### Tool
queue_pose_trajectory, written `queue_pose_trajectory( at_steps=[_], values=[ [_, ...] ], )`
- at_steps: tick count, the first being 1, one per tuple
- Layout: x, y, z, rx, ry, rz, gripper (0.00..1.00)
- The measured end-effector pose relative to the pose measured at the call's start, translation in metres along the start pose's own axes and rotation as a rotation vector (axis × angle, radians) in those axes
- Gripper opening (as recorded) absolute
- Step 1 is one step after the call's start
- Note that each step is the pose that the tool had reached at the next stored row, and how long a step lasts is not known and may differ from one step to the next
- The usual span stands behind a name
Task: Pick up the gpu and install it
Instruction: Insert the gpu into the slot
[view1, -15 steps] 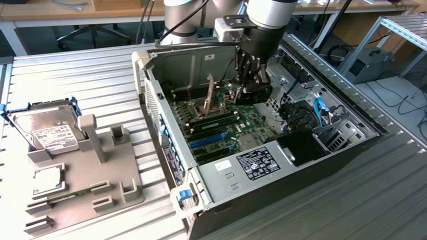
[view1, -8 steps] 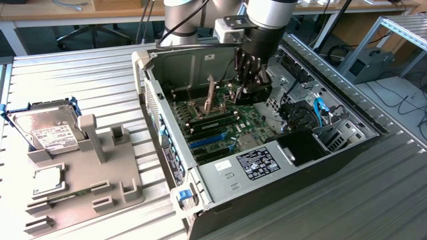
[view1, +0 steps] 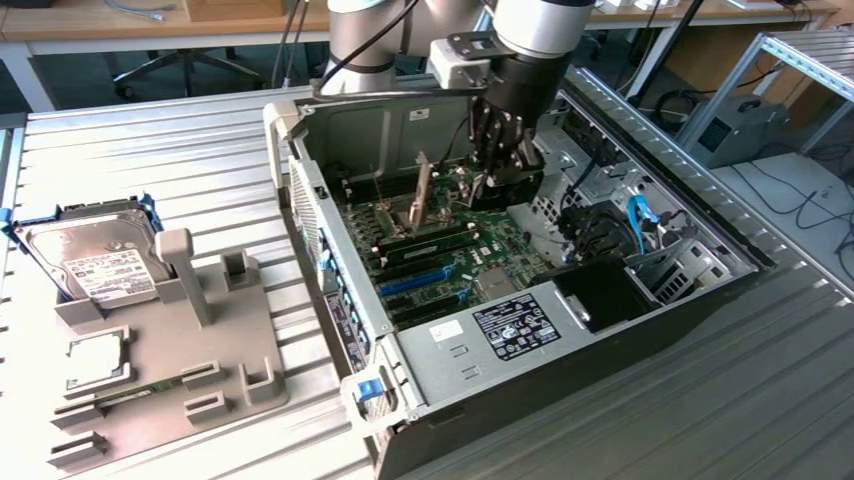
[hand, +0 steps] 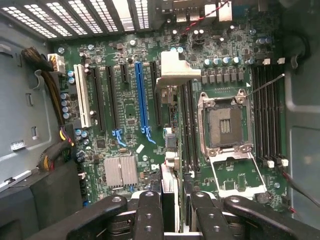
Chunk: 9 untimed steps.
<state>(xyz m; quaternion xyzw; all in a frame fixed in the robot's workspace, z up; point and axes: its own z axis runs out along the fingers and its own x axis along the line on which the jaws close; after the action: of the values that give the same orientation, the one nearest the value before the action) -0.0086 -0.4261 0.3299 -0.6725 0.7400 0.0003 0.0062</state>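
No legible text (print on the hard drive label (view1: 104, 272) and the power supply sticker (view1: 514, 328) too small)

Arm (view1: 534, 30): final link near vertical, wrist directed straight down. Pincer (view1: 507, 175): held low, pointing downward, its black fingers (hand: 150, 210) parallel and drawn partway together. In the wrist view the inner fingers stand on either side of the gpu (hand: 171, 150), seen edge-on. The grip appears closed on it, though pad contact is obscured.

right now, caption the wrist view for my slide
Gripper with jaws shut on the gpu, held edge-on over the motherboard inside the open case
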Motion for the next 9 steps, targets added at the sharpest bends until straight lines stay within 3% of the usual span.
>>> queue_pose_trajectory(
  at_steps=[9],
  values=[
    [0.0, 0.0, 0.0003, -0.0003, 0.0004, -0.035, 0.27]
  ],
)
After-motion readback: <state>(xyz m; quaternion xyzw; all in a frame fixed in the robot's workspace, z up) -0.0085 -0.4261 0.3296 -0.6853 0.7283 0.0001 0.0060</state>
